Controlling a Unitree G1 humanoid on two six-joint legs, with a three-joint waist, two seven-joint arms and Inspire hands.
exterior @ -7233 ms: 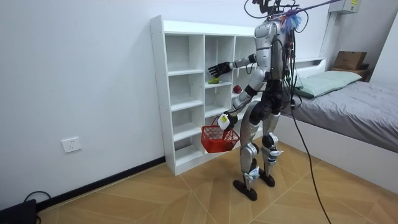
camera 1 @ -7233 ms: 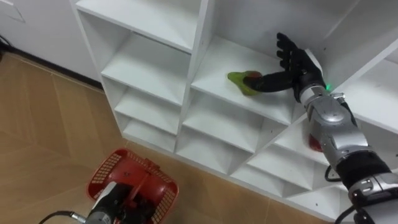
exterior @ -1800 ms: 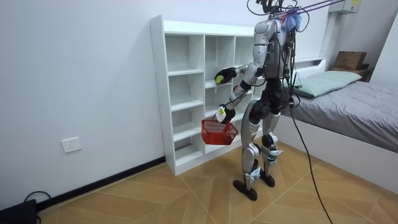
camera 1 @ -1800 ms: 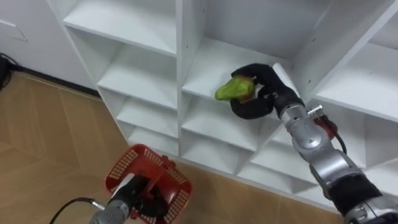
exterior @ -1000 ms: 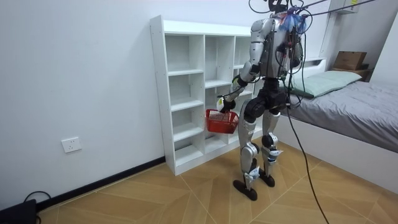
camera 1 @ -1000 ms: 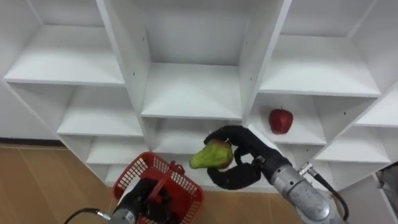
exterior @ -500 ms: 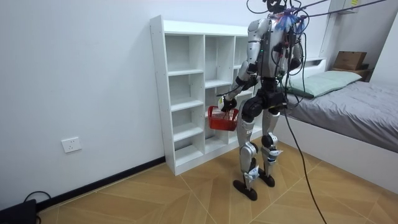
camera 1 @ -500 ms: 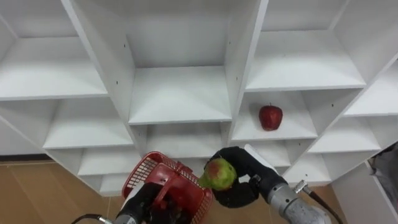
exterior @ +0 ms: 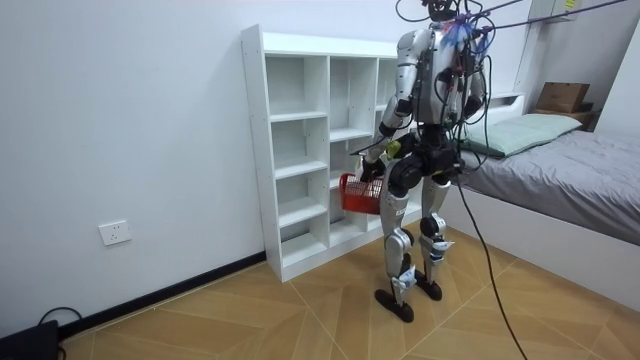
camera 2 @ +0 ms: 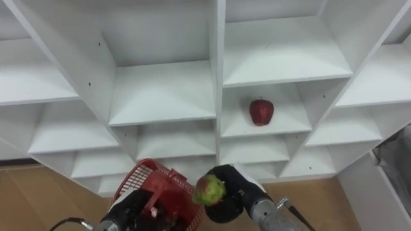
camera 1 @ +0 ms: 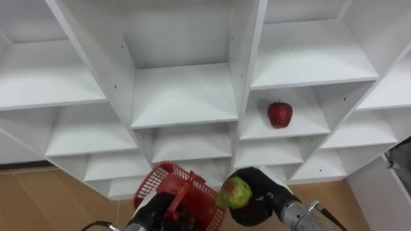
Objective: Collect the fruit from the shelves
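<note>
1. Close to the front of the white closet [exterior: 290, 44], stands up straight on the wooden floor [exterior: 250, 320], facing the shelves.
2. Holds a green fruit [camera 1: 236, 191] in the right robot hand [camera 1: 260, 200], with the dark fingers curled tight round it.
3. Shows a bit of red on the top of that fruit.
4. Has the fruit up in the air, right by the right edge of the red basket [camera 1: 183, 189] and lower than the closet's bottom shelves in the eye views. Cannot tell if fruit and basket touch.
5. Grips the red basket by its handle with the left robot hand [camera 1: 156, 210], fingers wrapped round the handle.
6. Carries the basket off the floor, about as high as the hips, between the body and the closet in the room view.
7. Looks down at a red apple [camera 1: 279, 113] sitting upright on a shelf in the right row of the closet, a bit left of the middle of that shelf and nearer its front edge.
8. Has that apple well apart from both robot hands, higher up than the basket.
9. Has a bed [exterior: 560, 170] with a grey cover close behind, on the room view's right.
</note>
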